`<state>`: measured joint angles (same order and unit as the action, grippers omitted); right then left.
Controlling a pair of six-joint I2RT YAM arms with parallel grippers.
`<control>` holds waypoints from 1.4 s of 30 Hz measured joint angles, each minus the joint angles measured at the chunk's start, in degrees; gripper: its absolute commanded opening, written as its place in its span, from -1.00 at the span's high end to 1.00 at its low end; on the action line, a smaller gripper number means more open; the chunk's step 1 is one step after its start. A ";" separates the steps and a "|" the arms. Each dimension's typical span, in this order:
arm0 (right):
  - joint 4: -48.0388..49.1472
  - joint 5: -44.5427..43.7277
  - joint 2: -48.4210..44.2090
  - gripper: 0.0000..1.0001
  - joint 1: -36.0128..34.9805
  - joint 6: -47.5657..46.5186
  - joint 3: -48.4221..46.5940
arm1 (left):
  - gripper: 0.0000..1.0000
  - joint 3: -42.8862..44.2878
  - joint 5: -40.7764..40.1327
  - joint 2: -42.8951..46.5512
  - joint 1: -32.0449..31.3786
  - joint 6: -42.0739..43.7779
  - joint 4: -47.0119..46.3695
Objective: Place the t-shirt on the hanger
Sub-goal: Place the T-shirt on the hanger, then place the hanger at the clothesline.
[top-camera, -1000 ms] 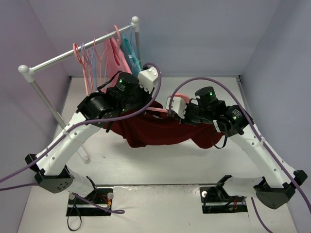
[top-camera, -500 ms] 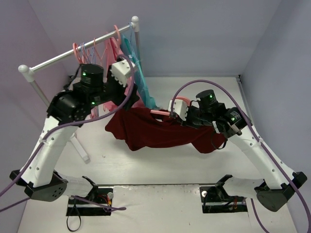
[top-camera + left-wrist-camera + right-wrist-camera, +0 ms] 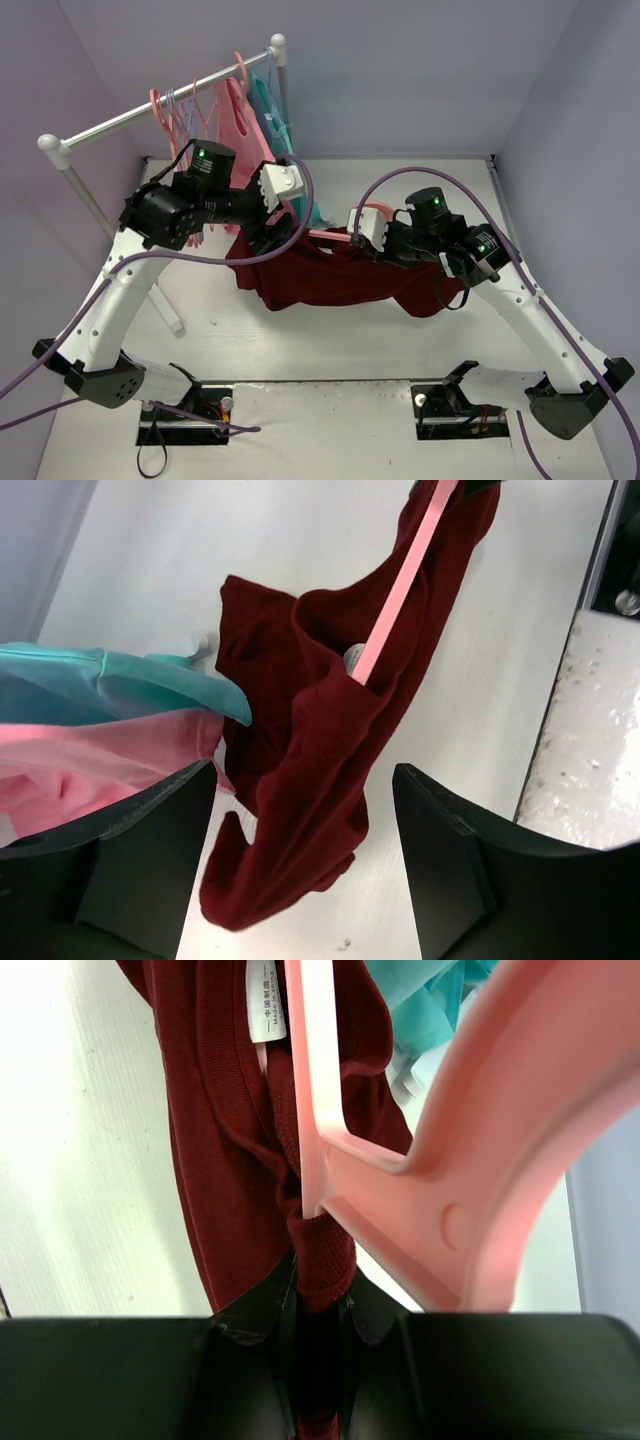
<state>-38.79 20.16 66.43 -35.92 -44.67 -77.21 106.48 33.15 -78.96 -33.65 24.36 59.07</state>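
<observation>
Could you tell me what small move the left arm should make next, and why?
Probably lower the left gripper onto the bunched t-shirt and close: its jaws stand open and empty, the hanger reaches only partway into the cloth, and the right gripper pinches the other end.

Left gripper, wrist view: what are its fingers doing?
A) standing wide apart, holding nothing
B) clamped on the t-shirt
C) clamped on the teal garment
A: the left gripper has its fingers wide apart, with the t-shirt beyond them, ungripped.
</observation>
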 measured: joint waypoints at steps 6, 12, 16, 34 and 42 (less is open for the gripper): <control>-0.02 0.33 0.00 1.00 0.00 0.00 0.00 | -0.33 0.57 1.33 -3.44 0.00 3.91 2.11; -0.02 0.70 0.00 1.00 0.00 0.00 0.00 | -0.14 -0.46 2.31 -5.22 -0.38 5.25 2.69; -0.02 1.13 0.00 1.00 0.00 -0.03 0.00 | 0.13 -0.53 3.11 -6.05 -1.32 5.62 2.93; 0.87 2.02 -0.10 0.06 0.63 -0.18 0.85 | 1.00 -3.03 5.35 -5.84 -4.28 9.07 3.32; 2.79 3.14 -2.25 -0.30 4.49 -0.67 4.63 | 1.00 -10.27 8.16 -0.37 -2.61 8.50 -4.13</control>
<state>-35.99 23.30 64.18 -31.43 -45.34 -72.58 96.20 41.31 -79.33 -36.26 32.86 54.94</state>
